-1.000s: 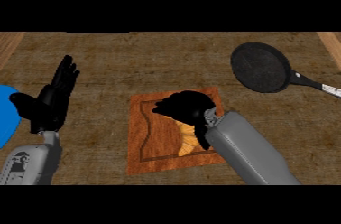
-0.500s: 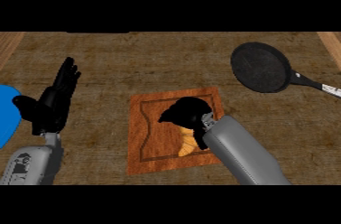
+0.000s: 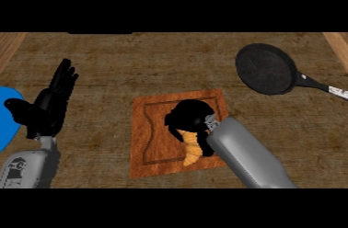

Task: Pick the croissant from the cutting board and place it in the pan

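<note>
The croissant (image 3: 193, 149) lies on the cutting board (image 3: 153, 130), in its near right part, with its long axis running near to far. My right hand (image 3: 188, 116) is directly over its far end, fingers curled down around it, so only the near part shows. The pan (image 3: 266, 68) stands far to the right, well apart. My left hand (image 3: 49, 107) rests open at the left, fingers up, beside a blue plate (image 3: 8, 116).

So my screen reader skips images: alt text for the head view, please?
The right hand curls over a croissant on a cutting board. A black pan sits at the far right, and the left hand rests open at the left.
</note>
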You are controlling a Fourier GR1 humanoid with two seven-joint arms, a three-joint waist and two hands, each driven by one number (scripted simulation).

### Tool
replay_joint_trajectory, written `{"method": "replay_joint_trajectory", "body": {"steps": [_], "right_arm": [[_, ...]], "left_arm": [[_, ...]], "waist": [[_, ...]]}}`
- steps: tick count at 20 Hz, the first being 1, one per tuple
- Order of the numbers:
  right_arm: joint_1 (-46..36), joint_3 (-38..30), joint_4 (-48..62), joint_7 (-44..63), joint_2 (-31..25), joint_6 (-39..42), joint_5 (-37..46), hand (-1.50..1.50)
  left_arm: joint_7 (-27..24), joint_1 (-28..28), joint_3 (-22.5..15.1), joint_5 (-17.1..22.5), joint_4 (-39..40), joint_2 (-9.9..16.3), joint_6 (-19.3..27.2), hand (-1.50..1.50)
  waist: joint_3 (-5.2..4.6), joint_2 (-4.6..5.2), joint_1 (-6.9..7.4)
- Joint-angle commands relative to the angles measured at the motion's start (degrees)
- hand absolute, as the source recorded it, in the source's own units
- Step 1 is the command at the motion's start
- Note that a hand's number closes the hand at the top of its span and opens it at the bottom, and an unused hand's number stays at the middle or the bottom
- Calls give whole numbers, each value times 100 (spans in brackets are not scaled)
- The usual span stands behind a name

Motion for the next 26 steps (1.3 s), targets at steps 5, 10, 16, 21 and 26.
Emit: {"method": "replay_joint_trajectory", "body": {"steps": [5,10,16,21,26], "right_arm": [[515,-606,-135,1456,339,-431,-167,150],[831,-1520,-466,3664,349,-1132,-626,150],[582,-713,-1808,5549,350,-2835,-533,150],[270,-58,-2437,7027,350,-3596,-739,150],[241,-572,-2782,7115,350,-3857,-369,150]], "left_arm": [[-136,-4,19,-69,111,-92,25,0],[-147,193,38,-70,51,-48,4,0],[113,-14,-99,-164,-58,-118,94,0],[326,-338,-51,-121,1,-132,136,0],[153,-225,156,27,54,45,-85,0]], "waist": [[-8,20,-50],[-13,-60,-130],[-3,-56,30],[-5,2,46],[-5,21,-22]]}}
